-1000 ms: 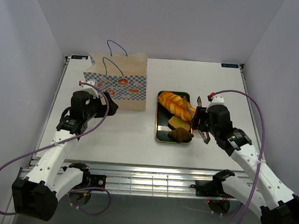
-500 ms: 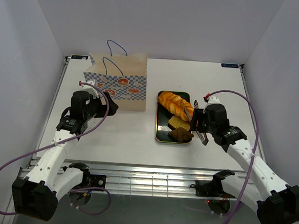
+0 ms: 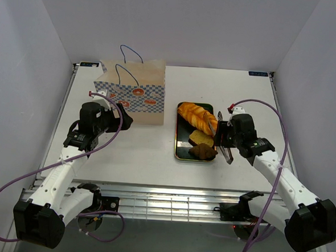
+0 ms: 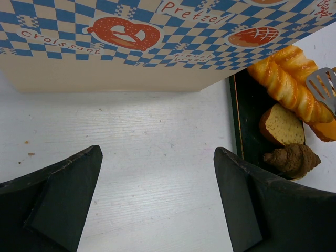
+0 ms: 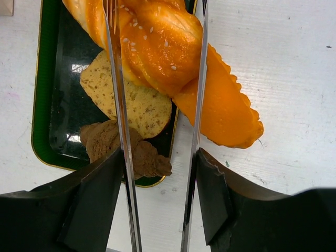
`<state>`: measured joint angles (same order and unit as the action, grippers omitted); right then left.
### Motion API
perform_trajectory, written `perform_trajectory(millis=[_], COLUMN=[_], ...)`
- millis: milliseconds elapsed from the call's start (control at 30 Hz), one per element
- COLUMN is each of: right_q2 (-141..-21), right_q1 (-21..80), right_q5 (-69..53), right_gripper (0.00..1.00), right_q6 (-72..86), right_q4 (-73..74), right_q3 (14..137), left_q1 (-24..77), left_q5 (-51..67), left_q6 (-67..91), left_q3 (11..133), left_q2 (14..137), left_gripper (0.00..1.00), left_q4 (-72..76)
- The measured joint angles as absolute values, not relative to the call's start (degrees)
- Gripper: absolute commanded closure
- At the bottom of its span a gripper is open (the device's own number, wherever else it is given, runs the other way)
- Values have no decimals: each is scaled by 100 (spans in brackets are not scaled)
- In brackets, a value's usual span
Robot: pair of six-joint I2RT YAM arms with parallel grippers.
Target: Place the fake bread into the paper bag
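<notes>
My right gripper (image 5: 160, 157) clamps tongs (image 5: 122, 131) straddling the twisted bread (image 5: 157, 47); left gripper (image 4: 157, 153) gapes, facing the paper bag (image 4: 105, 68) reading "Pretzel", "croissant".

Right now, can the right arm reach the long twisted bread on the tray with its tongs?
Probably yes. The tongs in the right fingers straddle the twisted bread on the tray, with nothing between blades and bread.

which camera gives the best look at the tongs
The right wrist view: both arms of the metal tongs run up the frame, straddling the twisted orange bread. The top view shows them small and far off; the left wrist view catches only one slotted tip.
</notes>
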<state>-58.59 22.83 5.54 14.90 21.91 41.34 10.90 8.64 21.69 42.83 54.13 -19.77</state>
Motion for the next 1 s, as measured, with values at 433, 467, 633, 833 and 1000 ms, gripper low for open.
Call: perform_trajectory(millis=[433, 467, 633, 833, 1000], right_q2=[-6010, -6007, -5979, -5957, -5870], right_q1=[2226, 2224, 2224, 2224, 2220], right_q5=[84, 40, -163, -349, -377], right_gripper=[63, 65, 76, 79, 79], right_q6=[1267, 1256, 1216, 1212, 1214], right_q4=[2366, 2392, 2477, 2720, 3013], right_q3=[4598, 4639, 4720, 4772, 5070], left_q1=[1090, 1090, 1090, 1090, 1090], left_q5=[864, 864, 875, 888, 888], left_q6=[2169, 2169, 2169, 2169, 2169], left_q3=[4283, 4283, 4283, 4283, 4283], left_q2=[5384, 5382, 5374, 5352, 5345], left_gripper=[2, 2, 2, 2, 2], left_q4=[-1975, -1977, -1975, -1975, -1977])
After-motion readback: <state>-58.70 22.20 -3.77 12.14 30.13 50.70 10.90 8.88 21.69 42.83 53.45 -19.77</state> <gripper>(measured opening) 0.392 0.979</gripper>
